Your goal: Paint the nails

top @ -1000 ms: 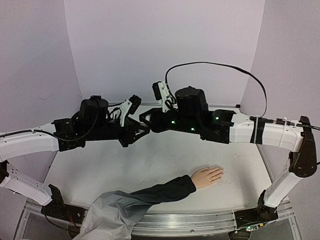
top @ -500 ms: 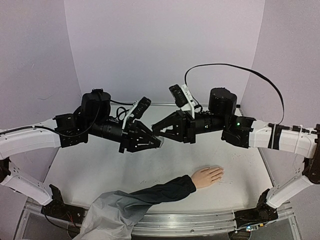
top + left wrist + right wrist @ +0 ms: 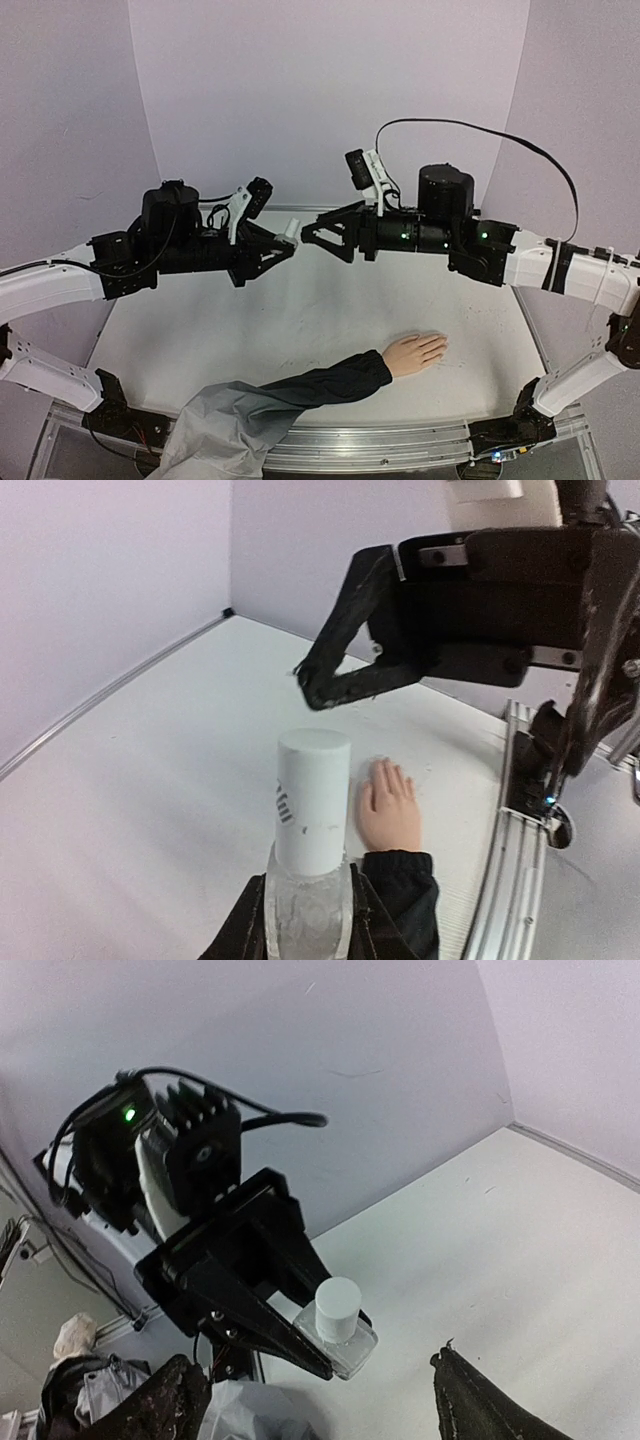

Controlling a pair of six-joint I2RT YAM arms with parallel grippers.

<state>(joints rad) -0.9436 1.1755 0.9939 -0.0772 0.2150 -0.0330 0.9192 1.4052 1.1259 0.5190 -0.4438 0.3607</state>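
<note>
My left gripper (image 3: 288,243) is shut on the clear glass body of a nail polish bottle (image 3: 308,905), held in the air with its white cap (image 3: 312,798) pointing at the right gripper. The right gripper (image 3: 312,234) faces the cap from a short gap, open, with nothing between its fingers (image 3: 478,1402). From the right wrist the bottle (image 3: 338,1328) shows in the left jaws. The peach mannequin hand (image 3: 415,352) lies flat on the table near the front, in a dark navy sleeve (image 3: 320,385). Its nails at the fingertips (image 3: 386,772) are too small to make out.
The sleeve ends in a grey cloth (image 3: 225,430) draped over the near metal rail (image 3: 400,437). Lilac walls (image 3: 320,90) close in the white table (image 3: 250,330) at the back and both sides. A black cable (image 3: 480,135) loops above the right arm.
The right gripper has opened and come off the bottle's cap. Both grippers have risen, and the left one has drawn back to the left with the bottle.
</note>
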